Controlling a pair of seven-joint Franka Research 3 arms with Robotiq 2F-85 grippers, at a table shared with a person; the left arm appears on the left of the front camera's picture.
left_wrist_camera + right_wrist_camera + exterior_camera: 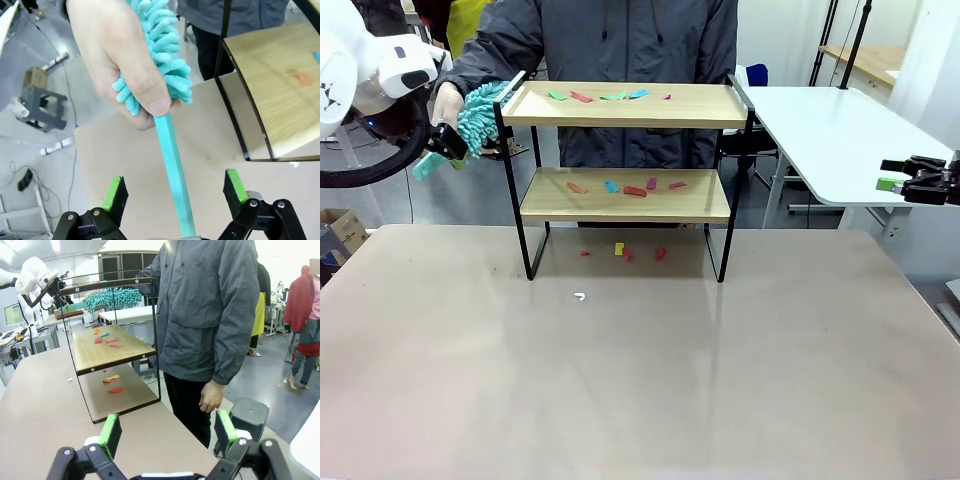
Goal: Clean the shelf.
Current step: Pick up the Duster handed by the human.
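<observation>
The shelf (625, 150) stands mid-table before the person. A hand (115, 50) grips the duster (165, 45). Its handle, cut off below, runs between the left gripper's (174, 180) parted jaws, touching neither. The right gripper (168, 419) gapes empty.

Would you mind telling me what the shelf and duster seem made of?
Shelf: pale boards with faint grain, likely wood or laminate, matte; thin black frame, probably painted metal. Duster: fluffy teal microfibre-like noodles; smooth teal handle, probably plastic.

right gripper (168, 432) spread wide — scrap-strewn shelf (107, 347) beyond
</observation>
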